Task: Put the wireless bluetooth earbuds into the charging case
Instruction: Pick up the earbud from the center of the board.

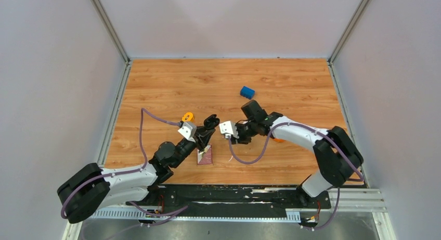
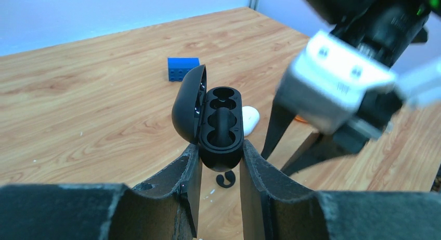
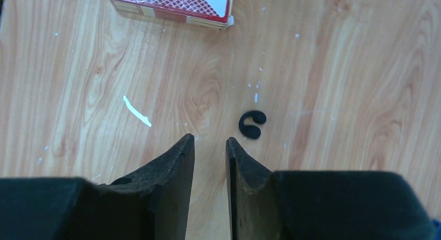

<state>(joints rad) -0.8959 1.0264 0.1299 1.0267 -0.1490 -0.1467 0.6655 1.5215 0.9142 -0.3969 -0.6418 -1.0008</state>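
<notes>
My left gripper (image 2: pixel 221 151) is shut on the charging case (image 2: pixel 222 126), which here is black, not white. It stands upright with its lid swung open to the left, and both sockets look empty. It shows in the top view (image 1: pixel 210 120) above the table's middle. One small black curled earbud (image 3: pixel 252 124) lies on the wood just ahead and right of my right gripper (image 3: pixel 209 141), whose jaws are slightly apart and empty. The same earbud shows below the case in the left wrist view (image 2: pixel 225 179). The other earbud is not in view.
A red patterned card box (image 1: pixel 205 155) lies near the front middle. An orange ring (image 1: pixel 187 116) sits left of the left gripper. A blue block (image 1: pixel 247 91) lies further back. A small white oval thing (image 2: pixel 250 118) lies behind the case. A white scrap (image 3: pixel 137 111) lies on the wood.
</notes>
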